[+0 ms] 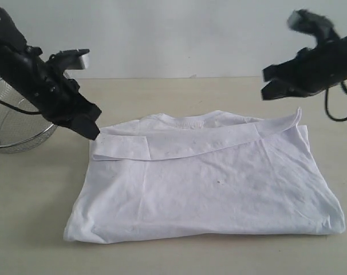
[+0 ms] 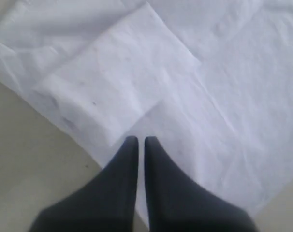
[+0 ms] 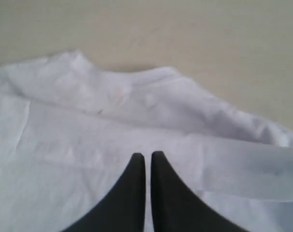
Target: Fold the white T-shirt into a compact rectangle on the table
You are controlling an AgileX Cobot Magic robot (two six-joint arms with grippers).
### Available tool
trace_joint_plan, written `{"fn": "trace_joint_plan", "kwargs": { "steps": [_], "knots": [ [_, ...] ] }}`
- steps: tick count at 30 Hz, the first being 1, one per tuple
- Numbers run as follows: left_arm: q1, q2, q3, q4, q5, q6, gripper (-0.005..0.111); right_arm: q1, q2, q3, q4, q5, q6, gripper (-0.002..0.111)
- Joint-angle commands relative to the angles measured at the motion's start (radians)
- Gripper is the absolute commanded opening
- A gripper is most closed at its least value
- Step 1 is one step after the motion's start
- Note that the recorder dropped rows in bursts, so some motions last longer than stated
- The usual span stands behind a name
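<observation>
The white T-shirt (image 1: 208,183) lies flat on the table (image 1: 24,229), plain side up, with both sleeves folded inward across its collar end; no lettering or tag shows. My left gripper (image 1: 93,133) hovers at the shirt's far left corner, shut with nothing between its fingers. In the left wrist view the left gripper (image 2: 140,140) points at the folded sleeve (image 2: 117,82). My right gripper (image 1: 266,89) hangs above the shirt's far right corner, shut and empty. In the right wrist view the right gripper (image 3: 148,155) is short of the collar (image 3: 112,84).
A silver wire-mesh bowl (image 1: 13,123) stands at the far left, partly behind the left arm. Bare tabletop lies in front of the shirt and behind it up to the pale wall (image 1: 179,34).
</observation>
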Motion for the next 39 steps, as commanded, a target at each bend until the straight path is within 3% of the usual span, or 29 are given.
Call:
{"fn": "trace_joint_plan", "kwargs": {
  "steps": [1,8,16,39],
  "knots": [
    [-0.064,-0.009,0.028,0.052,0.038,-0.009,0.005,0.184,0.044,-0.019,-0.188,-0.007,0.028,0.000],
    [-0.093,-0.009,0.065,0.054,0.059,-0.053,0.005,0.364,0.112,-0.099,-0.446,0.008,0.212,0.000],
    [-0.093,-0.009,0.081,0.067,0.077,-0.085,0.005,0.456,0.155,-0.105,-0.747,-0.047,0.415,0.000],
    [-0.093,-0.009,0.081,0.040,0.092,-0.090,0.005,0.507,0.302,-0.134,-0.808,-0.169,0.485,0.000]
  ]
}}
